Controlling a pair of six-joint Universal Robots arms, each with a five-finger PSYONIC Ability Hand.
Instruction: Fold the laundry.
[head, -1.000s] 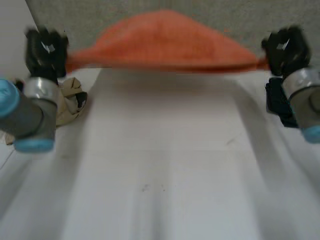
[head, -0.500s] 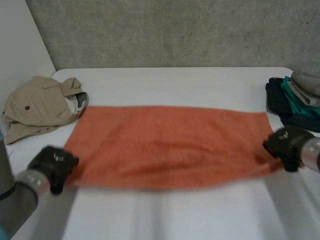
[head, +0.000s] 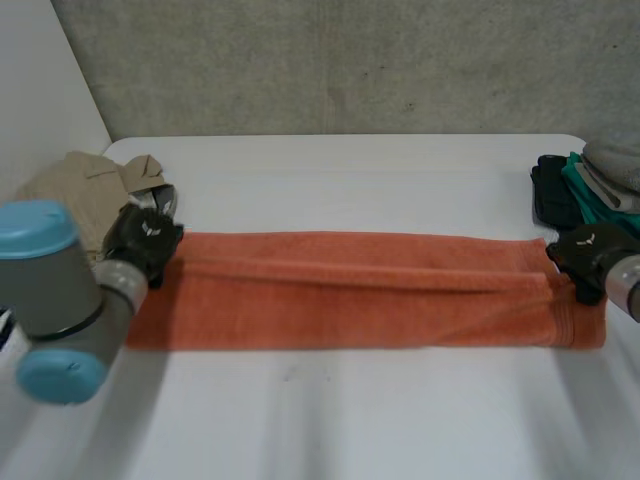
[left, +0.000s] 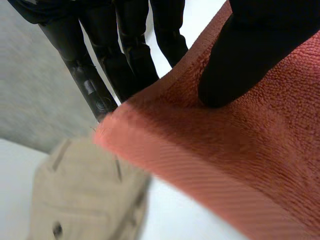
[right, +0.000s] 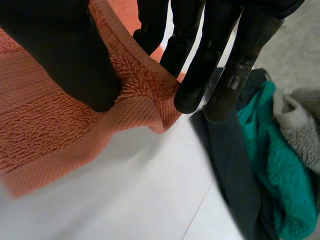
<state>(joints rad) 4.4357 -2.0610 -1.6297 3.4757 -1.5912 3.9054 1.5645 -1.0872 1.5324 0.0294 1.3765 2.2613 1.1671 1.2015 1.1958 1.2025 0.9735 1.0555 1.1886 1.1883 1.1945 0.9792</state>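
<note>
On the white table (head: 330, 420), the towel (head: 370, 295) lies folded across mid-frame. The left hand (head: 145, 240) and right hand (head: 585, 258) pinch its upper corners, thumb against fingers. Letting go unevenly could skew the top layer.

beige garment (head: 88, 180) half hidden behind left arm (head: 55, 290); clothes pile (head: 590, 195) cut by edge

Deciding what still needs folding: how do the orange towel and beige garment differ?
The orange towel lies folded into a long strip; the beige garment sits crumpled in a heap. The left hand and right hand pinch the towel's ends; nothing holds the beige garment. Both rest on the table.
</note>
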